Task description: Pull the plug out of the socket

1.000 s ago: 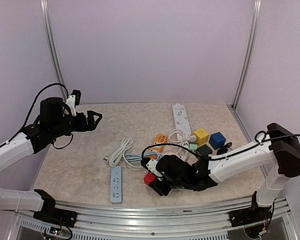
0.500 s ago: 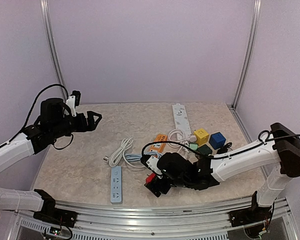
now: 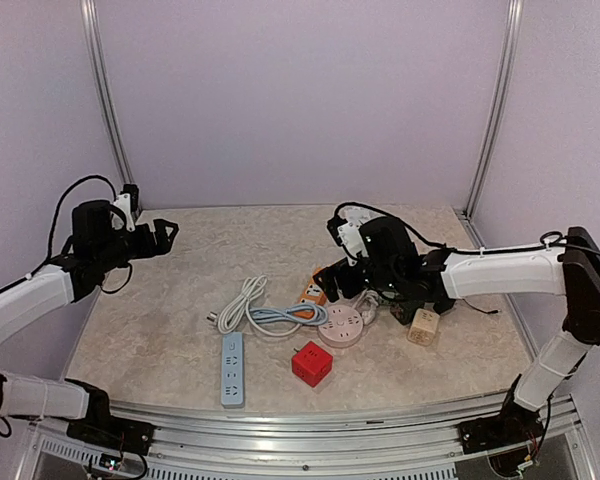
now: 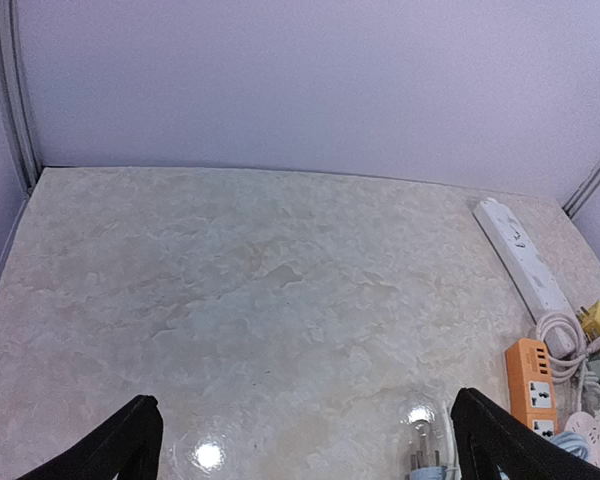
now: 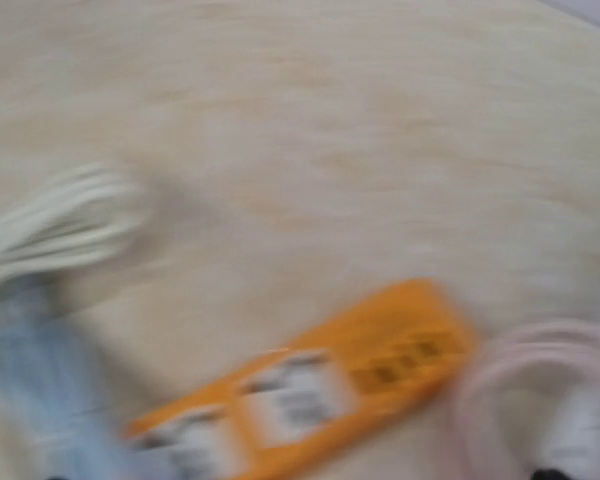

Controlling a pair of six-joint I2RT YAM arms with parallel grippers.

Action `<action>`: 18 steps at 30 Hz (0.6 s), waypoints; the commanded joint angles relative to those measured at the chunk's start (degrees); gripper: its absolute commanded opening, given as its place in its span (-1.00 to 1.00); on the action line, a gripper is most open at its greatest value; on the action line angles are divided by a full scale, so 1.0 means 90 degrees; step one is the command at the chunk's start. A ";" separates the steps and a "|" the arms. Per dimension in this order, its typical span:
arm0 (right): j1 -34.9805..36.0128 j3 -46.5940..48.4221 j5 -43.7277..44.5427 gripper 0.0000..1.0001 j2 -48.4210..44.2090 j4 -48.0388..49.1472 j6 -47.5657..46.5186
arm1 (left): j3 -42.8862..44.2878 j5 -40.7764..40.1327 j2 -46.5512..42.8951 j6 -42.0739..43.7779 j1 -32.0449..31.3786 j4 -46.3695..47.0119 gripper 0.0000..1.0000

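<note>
A red cube socket lies alone near the front of the table, with no gripper touching it. Behind it sits a round pink socket with a white cord. A light blue cable ends in a bare pronged plug. My right gripper hovers open over the orange power strip, holding nothing; its wrist view is blurred. My left gripper hangs open and empty above the table's far left, its fingertips at the frame's bottom corners.
A blue power strip lies at the front left, beside a coiled white cable. A beige cube sits to the right of the pink socket. A long white power strip runs along the back right.
My right gripper opened, let go of the red cube and swung up and back over the orange strip. The cube stays at the front. My left arm drew slightly left.
</note>
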 commanded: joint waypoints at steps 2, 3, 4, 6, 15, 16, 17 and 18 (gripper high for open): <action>-0.1393 -0.0070 -0.0392 0.99 -0.0019 0.0139 -0.0429 | -0.0251 0.0435 0.0120 0.0417 0.1044 0.0798 0.97; -0.1703 -0.0206 -0.0497 0.99 -0.0093 0.0237 -0.0454 | -0.0299 0.0460 0.0086 0.0455 0.1292 0.0880 0.97; -0.2063 -0.0320 -0.0633 0.99 -0.0183 0.0329 -0.0460 | -0.0377 0.0531 0.0049 0.0486 0.1564 0.1008 0.98; -0.2767 -0.0544 -0.0939 0.99 -0.0349 0.0549 -0.0403 | -0.0556 0.0625 -0.0101 0.0540 0.1966 0.1267 0.98; -0.5249 -0.1728 -0.1508 0.99 -0.1082 0.1851 -0.0108 | -0.1476 0.0070 -0.0589 0.0550 0.2977 0.2183 0.97; -0.5372 -0.1903 -0.1435 0.99 -0.1217 0.2039 -0.0107 | -0.1568 0.0081 -0.0625 0.0568 0.2978 0.2296 0.97; -0.5489 -0.2108 -0.1363 0.99 -0.1370 0.2258 -0.0113 | -0.1693 0.0114 -0.0681 0.0595 0.2978 0.2443 0.97; -0.5573 -0.2307 -0.1307 0.99 -0.1519 0.2523 -0.0140 | -0.1816 0.0166 -0.0722 0.0624 0.2967 0.2590 0.97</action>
